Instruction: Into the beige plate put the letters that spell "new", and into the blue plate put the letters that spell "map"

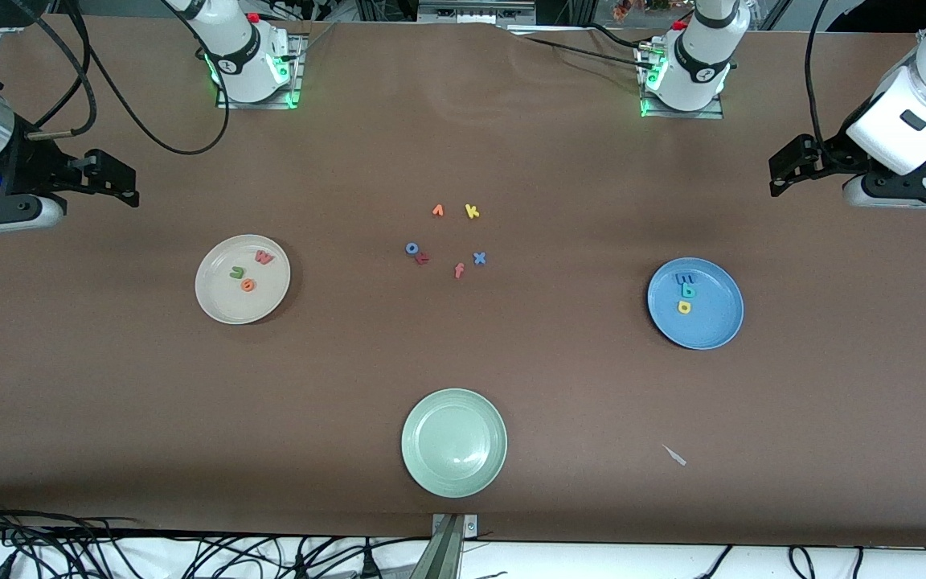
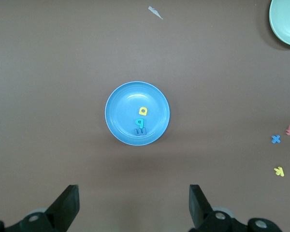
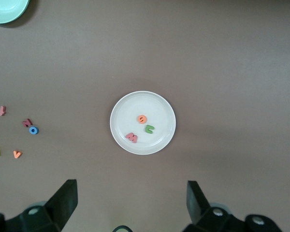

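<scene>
You're looking at n (image 1: 235,273), e (image 1: 247,285) and w (image 1: 264,257) sitting in the beige plate (image 1: 218,301), and m (image 1: 685,279), p (image 1: 687,291) and a (image 1: 684,306) sitting in the blue plate (image 1: 716,326). They're looking like light, soft, thin foam, so you'd be pinching each by its edges. The plates are looking hard and glossy. The left gripper (image 2: 134,205) is hovering over the table near the blue plate, fingers spread, holding nothing; the right gripper (image 3: 131,203) is doing likewise near the beige.
</scene>
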Tool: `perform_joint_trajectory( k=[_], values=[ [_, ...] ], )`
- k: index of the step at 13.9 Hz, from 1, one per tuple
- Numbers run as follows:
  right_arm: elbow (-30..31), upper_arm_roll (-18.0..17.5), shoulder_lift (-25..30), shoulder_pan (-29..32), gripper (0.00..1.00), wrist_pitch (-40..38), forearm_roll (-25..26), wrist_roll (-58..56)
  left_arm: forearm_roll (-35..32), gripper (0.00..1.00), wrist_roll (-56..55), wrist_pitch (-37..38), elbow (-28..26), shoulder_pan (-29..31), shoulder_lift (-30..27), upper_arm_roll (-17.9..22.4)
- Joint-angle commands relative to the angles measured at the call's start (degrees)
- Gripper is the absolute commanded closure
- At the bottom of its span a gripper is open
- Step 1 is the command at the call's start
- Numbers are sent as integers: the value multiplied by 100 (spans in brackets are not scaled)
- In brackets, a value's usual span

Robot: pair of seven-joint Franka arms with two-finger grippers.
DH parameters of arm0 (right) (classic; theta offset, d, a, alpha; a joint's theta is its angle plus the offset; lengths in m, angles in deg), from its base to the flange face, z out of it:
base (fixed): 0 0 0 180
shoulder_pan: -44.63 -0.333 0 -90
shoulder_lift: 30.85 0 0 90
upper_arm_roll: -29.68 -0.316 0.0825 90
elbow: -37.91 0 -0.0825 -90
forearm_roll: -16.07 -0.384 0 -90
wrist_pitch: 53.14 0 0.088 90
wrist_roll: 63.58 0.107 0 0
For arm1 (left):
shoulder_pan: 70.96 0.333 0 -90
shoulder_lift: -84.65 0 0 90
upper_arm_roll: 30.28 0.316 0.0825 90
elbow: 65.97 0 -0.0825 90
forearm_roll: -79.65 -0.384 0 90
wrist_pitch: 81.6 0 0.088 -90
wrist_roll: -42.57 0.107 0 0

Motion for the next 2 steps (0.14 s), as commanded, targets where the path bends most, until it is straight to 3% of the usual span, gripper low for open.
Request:
perform_joint_trajectory(
  k=[1,2],
  values=[
    [-93,-13,13,36,0,-119,-67,-131,-122,0,128,27,126,38,50,-27],
    [-92,-13,13,36,0,-128,-59,-131,-122,0,128,27,126,38,50,-27]
  ],
)
